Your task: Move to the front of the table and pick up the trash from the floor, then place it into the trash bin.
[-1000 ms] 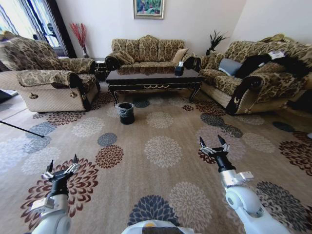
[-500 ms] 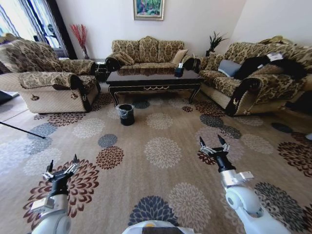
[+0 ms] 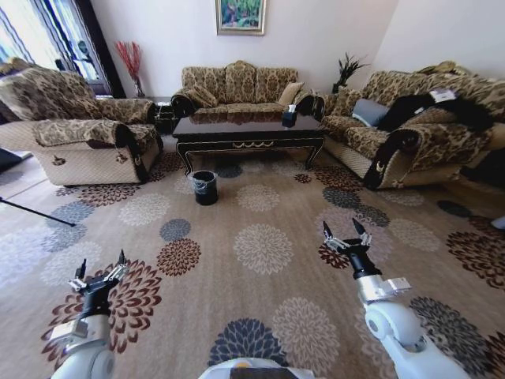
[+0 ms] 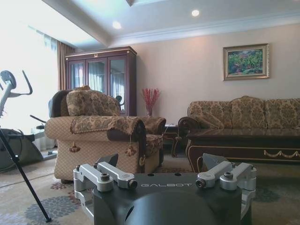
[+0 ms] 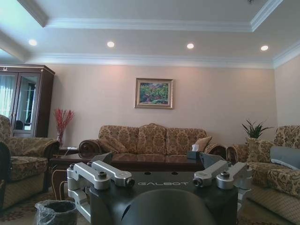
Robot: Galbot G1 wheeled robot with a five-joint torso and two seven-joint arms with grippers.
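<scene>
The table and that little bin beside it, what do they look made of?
The table looks like dark brown wood with a glossy varnish: its top mirrors the sofa, and gold scroll trim runs along its front. The trash bin looks like black plastic, though painted metal is possible, with a clear crinkly plastic liner at its rim.

Patterned floor [image 3: 260, 276] under trash bin [image 3: 204, 186] and table [image 3: 248, 133]
</scene>
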